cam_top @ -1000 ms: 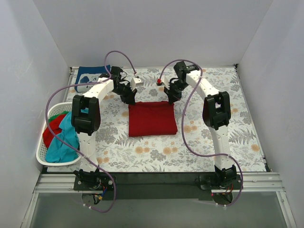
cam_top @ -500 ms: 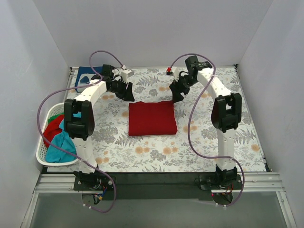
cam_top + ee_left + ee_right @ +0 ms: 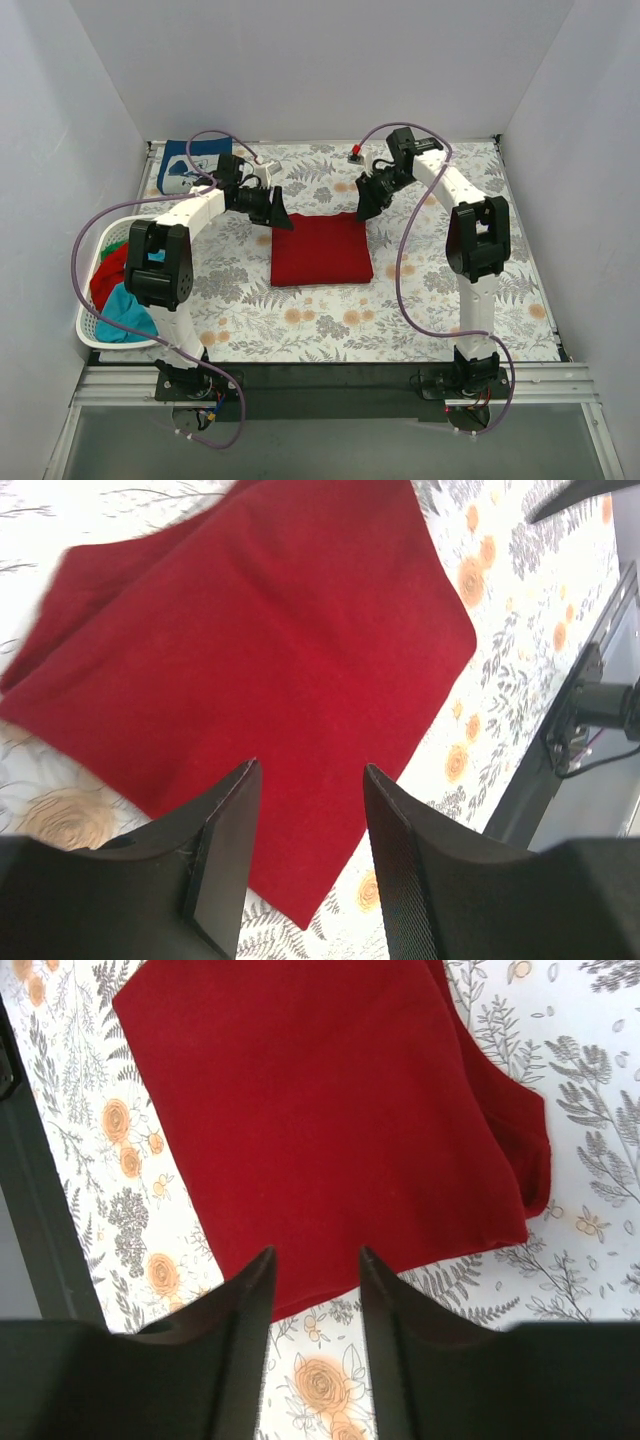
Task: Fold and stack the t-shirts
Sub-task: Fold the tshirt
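We see the dark red t-shirt [image 3: 321, 250] folded flat on the floral table cloth [image 3: 300, 320]. Over its far-left corner: left gripper [image 3: 280, 213]. Over its far-right corner: right gripper [image 3: 364, 205]. Both jaws partway apart, nothing held. Well off to its far left lies the navy t-shirt [image 3: 190, 165]. Left of it, the laundry basket [image 3: 100, 342] holds a red shirt [image 3: 108, 272] and a teal shirt [image 3: 128, 318].

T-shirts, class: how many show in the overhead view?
5: a folded dark red t-shirt mid-table; a navy blue printed t-shirt at the far left corner; a red t-shirt, a teal t-shirt and a green t-shirt in the white plastic basket, which may hide more.
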Tool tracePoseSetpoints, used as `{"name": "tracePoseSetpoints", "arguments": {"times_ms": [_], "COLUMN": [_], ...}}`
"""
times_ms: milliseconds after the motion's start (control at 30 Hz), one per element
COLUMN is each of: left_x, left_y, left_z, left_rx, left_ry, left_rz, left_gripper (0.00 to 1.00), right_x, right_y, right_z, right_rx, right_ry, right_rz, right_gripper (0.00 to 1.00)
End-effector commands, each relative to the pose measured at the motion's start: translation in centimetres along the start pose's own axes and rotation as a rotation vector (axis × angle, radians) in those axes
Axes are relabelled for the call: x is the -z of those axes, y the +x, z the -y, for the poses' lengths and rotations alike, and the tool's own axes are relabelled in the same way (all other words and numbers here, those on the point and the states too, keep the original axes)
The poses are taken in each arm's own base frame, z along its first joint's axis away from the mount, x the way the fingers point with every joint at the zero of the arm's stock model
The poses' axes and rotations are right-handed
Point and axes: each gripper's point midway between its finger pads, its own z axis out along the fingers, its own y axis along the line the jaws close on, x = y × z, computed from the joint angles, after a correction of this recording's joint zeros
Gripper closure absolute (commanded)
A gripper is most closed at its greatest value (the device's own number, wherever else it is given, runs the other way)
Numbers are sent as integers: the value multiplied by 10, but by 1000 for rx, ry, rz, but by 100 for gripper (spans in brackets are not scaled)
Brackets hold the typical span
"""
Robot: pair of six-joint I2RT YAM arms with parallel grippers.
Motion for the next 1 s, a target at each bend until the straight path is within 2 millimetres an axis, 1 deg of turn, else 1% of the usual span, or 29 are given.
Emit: {"name": "tracePoseSetpoints", "arguments": {"times_ms": [0, 67, 100, 133, 167, 233, 267, 300, 333, 367, 400, 433, 467, 500, 533, 600, 633, 667, 700, 733, 767, 800, 833, 867, 900, 933, 967], "left_x": [-5, -12, -16, -19, -25, -36, -40, -41, -44, -44, -44, -43, -41, -39, -37, -29, -26, -20, -16, -10, -5, 2, 7, 9, 10, 8, 6], "left_y": [3, 14, 20, 24, 35, 50, 64, 71, 80, 93, 102, 110, 115, 127, 130, 134, 139, 137, 135, 135, 131, 123, 110, 101, 92, 74, 64], "left_z": [15, 15, 14, 14, 17, 20, 20, 21, 23, 23, 24, 27, 29, 31, 34, 48, 56, 65, 76, 85, 92, 100, 105, 107, 104, 103, 101], "left_rx": [-64, -52, -49, -50, -51, -66, -51, -42, -38, -19, -8, 5, 21, 45, 52, 47, 45, 17, -19, -40, -77, -172, -225, -274, -339, -405, -436], "left_ry": [46, 58, 58, 52, 57, 42, 40, 36, 29, 29, 30, 33, 46, 54, 63, 97, 109, 124, 170, 195, 219, 249, 248, 241, 217, 196, 182], "left_rz": [-25, -55, -71, -84, -113, -160, -190, -209, -230, -258, -275, -293, -305, -327, -328, -335, -357, -350, -343, -351, -340, -312, -288, -263, -241, -193, -167], "left_gripper": [56, 58, 59, 59, 60, 61, 61, 61, 62, 64, 65, 67, 67, 69, 69, 70, 71, 71, 71, 70, 69, 68, 65, 64, 62, 59, 57], "right_x": [-21, -31, -37, -42, -45, -53, -55, -57, -58, -58, -60, -63, -61, -63, -64, -59, -58, -51, -47, -42, -27, -22, -15, -8, 0, 2, 5], "right_y": [15, 25, 37, 44, 51, 67, 73, 85, 91, 98, 106, 122, 126, 132, 148, 152, 153, 152, 148, 139, 125, 118, 103, 84, 69, 58, 47], "right_z": [-14, -21, -22, -24, -24, -21, -19, -18, -19, -21, -23, -29, -35, -42, -52, -67, -75, -85, -93, -105, -121, -128, -132, -131, -124, -116, -108], "right_rx": [2, 2, -13, -18, -28, -40, -46, -63, -60, -66, -68, -79, -75, -71, -95, -70, -60, -37, -17, -5, 23, 60, 82, 117, 103, 86, 72], "right_ry": [-81, -99, -111, -117, -118, -106, -102, -100, -100, -101, -98, -112, -114, -125, -145, -161, -175, -185, -202, -244, -273, -296, -296, -278, -254, -247, -241], "right_rz": [-22, -55, -76, -93, -106, -142, -153, -178, -190, -202, -226, -256, -265, -278, -305, -309, -305, -294, -276, -239, -220, -198, -162, -130, -92, -68, -38], "right_gripper": [58, 62, 64, 64, 64, 66, 66, 67, 68, 69, 73, 73, 74, 75, 76, 76, 76, 76, 76, 76, 75, 74, 73, 72, 71, 71, 71]}}
